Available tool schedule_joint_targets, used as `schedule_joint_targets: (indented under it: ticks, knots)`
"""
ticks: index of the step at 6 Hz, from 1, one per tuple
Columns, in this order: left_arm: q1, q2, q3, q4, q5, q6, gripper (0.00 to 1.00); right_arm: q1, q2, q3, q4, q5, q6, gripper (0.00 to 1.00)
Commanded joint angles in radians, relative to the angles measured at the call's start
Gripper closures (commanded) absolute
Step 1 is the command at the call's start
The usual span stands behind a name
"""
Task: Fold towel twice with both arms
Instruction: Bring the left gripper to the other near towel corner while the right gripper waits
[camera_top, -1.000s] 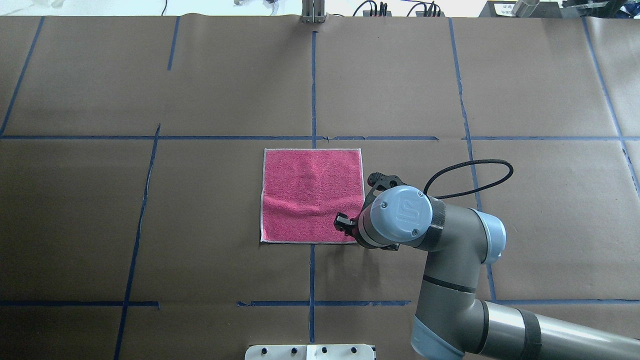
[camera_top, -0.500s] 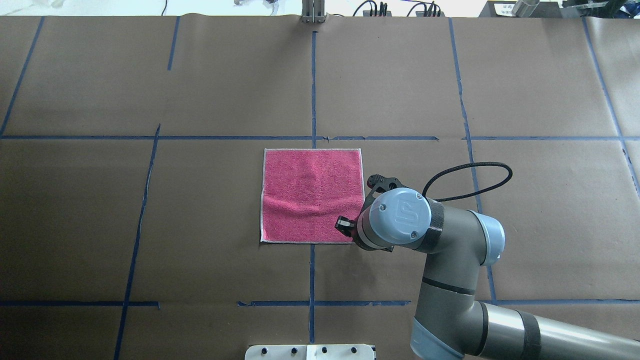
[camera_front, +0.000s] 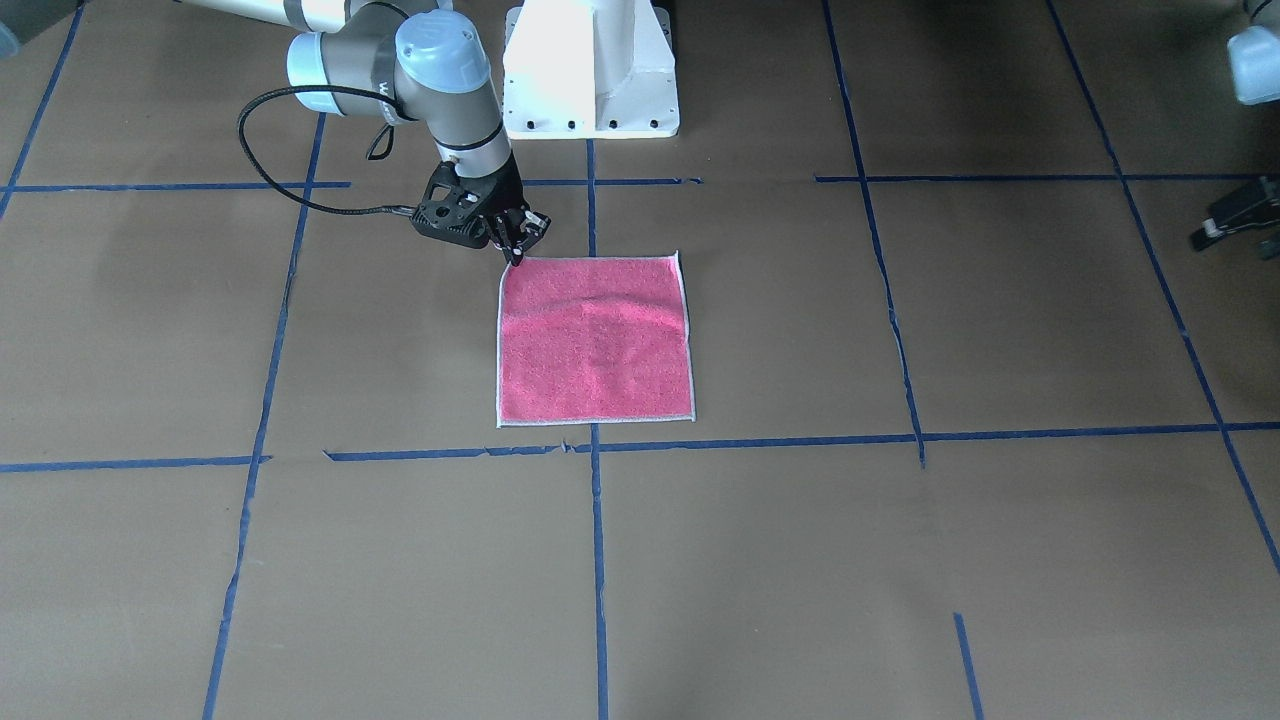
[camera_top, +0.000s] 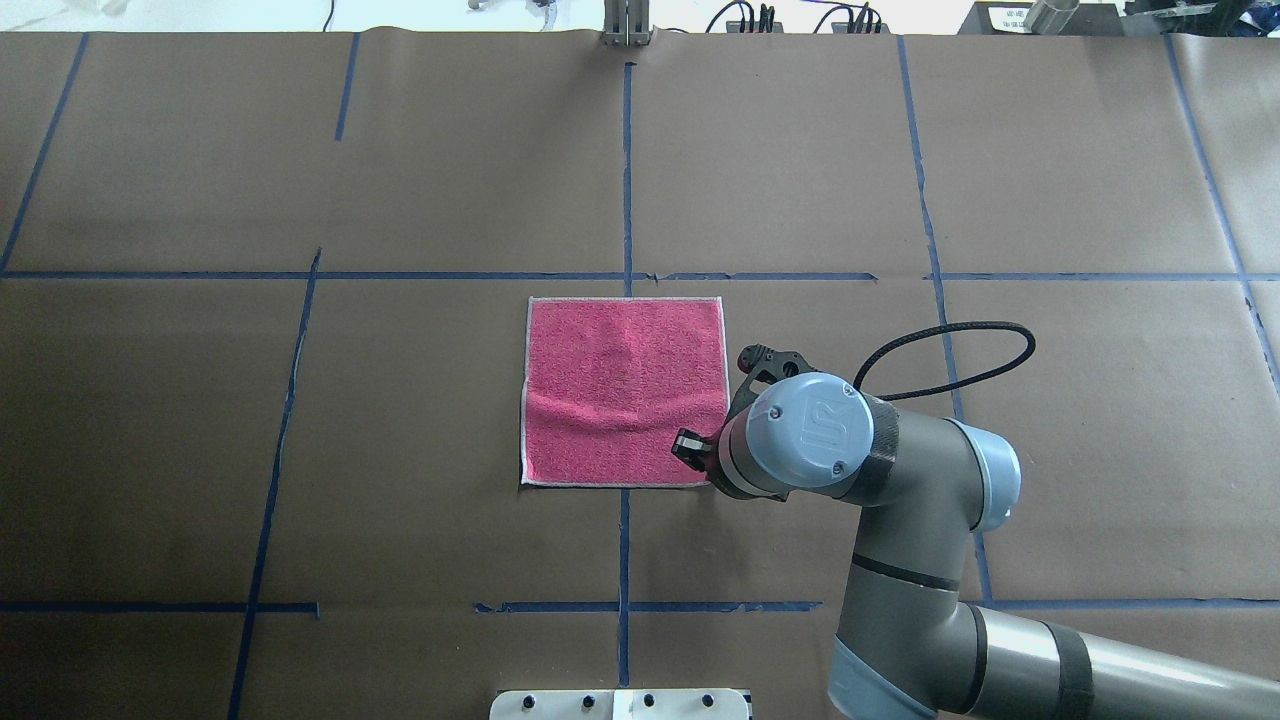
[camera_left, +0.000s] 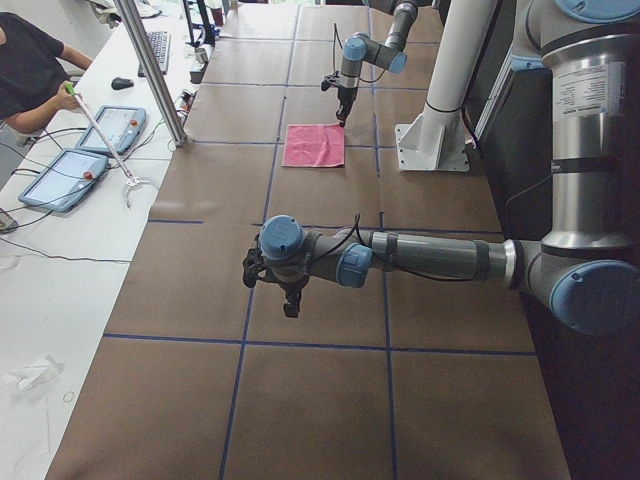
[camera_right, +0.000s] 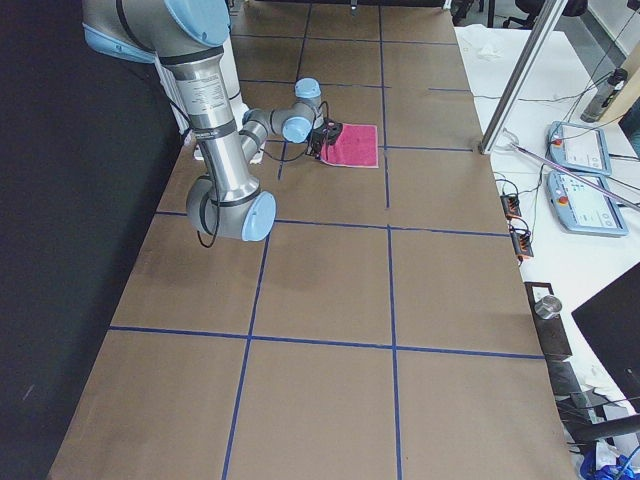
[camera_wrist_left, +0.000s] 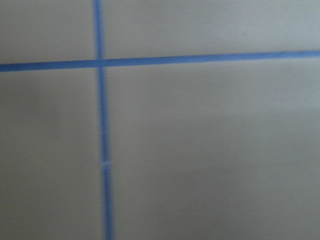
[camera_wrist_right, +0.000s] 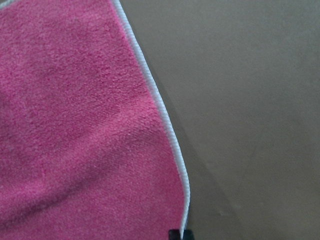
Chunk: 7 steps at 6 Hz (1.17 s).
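Observation:
The pink towel (camera_top: 625, 390) lies flat on the brown table, pink face up, with a shallow crease across it; it also shows in the front view (camera_front: 595, 340). My right gripper (camera_front: 516, 258) stands tilted at the towel's near right corner, its fingers drawn to one tip on the edging. The wrist view shows that tip (camera_wrist_right: 177, 235) on the towel's (camera_wrist_right: 75, 125) white edge. In the overhead view the wrist hides most of the gripper (camera_top: 692, 450). My left gripper (camera_left: 290, 305) hangs over bare table far from the towel; it is open.
The white pedestal base (camera_front: 590, 70) stands behind the towel. Blue tape lines (camera_top: 625, 180) cross the brown paper. An operator (camera_left: 30, 70), tablets (camera_left: 75, 160) and a metal post (camera_left: 150, 70) are along the table's far side.
My right wrist has hardly moved. The towel lies as before.

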<state>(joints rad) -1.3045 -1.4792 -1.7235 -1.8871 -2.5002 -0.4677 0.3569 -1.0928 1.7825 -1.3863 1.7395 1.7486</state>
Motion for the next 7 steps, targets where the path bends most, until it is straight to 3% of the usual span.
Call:
schedule_joint_targets:
  ticks: [1, 3, 5, 6, 7]
  knots:
    - [0.199, -0.102, -0.007, -0.203, 0.058, -0.553, 0.00, 0.005, -0.001, 0.021, 0.000, 0.003, 0.000, 1.00]
    - [0.473, -0.287, -0.047, -0.202, 0.246, -1.084, 0.00, 0.014, -0.001, 0.021, 0.000, 0.006, 0.000, 1.00]
    - [0.646, -0.352, -0.083, -0.190, 0.376, -1.263, 0.00, 0.016, -0.024, 0.050, -0.002, 0.009, -0.001, 1.00]
    - [0.789, -0.412, -0.115, -0.090, 0.550, -1.331, 0.00, 0.016, -0.025, 0.052, -0.002, 0.011, -0.001, 1.00]
    - [0.844, -0.535, -0.116, 0.119, 0.601, -1.336, 0.00, 0.016, -0.027, 0.055, 0.000, 0.011, -0.001, 1.00]
